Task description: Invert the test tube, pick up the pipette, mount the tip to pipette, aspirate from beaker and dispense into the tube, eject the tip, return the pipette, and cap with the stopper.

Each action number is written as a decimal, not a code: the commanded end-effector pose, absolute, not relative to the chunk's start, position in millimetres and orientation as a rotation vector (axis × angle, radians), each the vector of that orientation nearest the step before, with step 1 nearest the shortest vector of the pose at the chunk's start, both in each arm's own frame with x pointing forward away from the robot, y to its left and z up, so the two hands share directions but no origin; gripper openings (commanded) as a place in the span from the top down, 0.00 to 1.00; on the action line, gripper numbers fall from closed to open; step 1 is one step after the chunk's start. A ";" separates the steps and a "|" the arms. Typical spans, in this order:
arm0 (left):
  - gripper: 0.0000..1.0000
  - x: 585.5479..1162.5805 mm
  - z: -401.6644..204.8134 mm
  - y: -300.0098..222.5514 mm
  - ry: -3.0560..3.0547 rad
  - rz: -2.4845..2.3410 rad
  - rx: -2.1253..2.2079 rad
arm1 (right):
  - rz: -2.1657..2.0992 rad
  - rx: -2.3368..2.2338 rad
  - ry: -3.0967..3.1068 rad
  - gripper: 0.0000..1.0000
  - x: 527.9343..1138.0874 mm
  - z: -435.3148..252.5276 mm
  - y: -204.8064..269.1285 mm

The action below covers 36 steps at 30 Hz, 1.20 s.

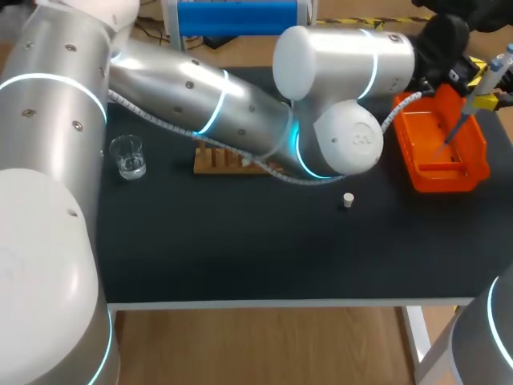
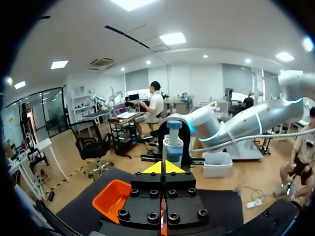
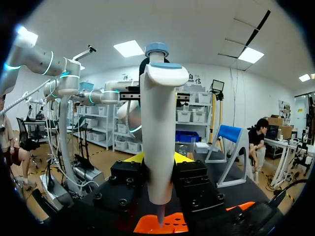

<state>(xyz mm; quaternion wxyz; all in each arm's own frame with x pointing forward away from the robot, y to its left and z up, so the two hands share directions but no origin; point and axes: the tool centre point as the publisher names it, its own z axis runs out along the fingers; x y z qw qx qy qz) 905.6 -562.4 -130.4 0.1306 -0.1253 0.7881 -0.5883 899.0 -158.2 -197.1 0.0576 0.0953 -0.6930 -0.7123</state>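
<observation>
My right gripper (image 3: 158, 158) is shut on the white pipette (image 3: 158, 132), which stands upright with its blue plunger (image 3: 156, 49) on top. The pipette's tip end (image 1: 458, 128) points down into the orange tray (image 1: 481, 164) at the back right. My left arm reaches across the table, and its gripper (image 2: 162, 167) is shut with nothing in it. It sits just behind the pipette's blue-topped head (image 2: 173, 140). A glass beaker (image 1: 128, 156) stands at the left. The small white stopper (image 1: 348, 200) lies on the black mat. The test tube is hidden.
A wooden rack (image 1: 220, 160) stands mid-table, mostly covered by my left arm (image 1: 240, 112). The orange tray (image 2: 115, 199) lies below and beside the left gripper. The black mat's front half holds only the stopper.
</observation>
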 end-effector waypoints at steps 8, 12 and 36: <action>1.00 902.0 -110.2 -557.2 2.304 -1.701 -0.377 | -2.154 0.291 -2.102 1.00 899.7 -196.5 -159.1; 1.00 902.1 -106.6 -556.4 2.310 -1.707 -0.389 | -2.154 0.291 -2.102 1.00 899.7 -196.5 -159.1; 1.00 908.8 -77.6 -541.9 2.339 -1.750 -0.326 | -2.154 0.291 -2.102 1.00 899.7 -196.5 -159.1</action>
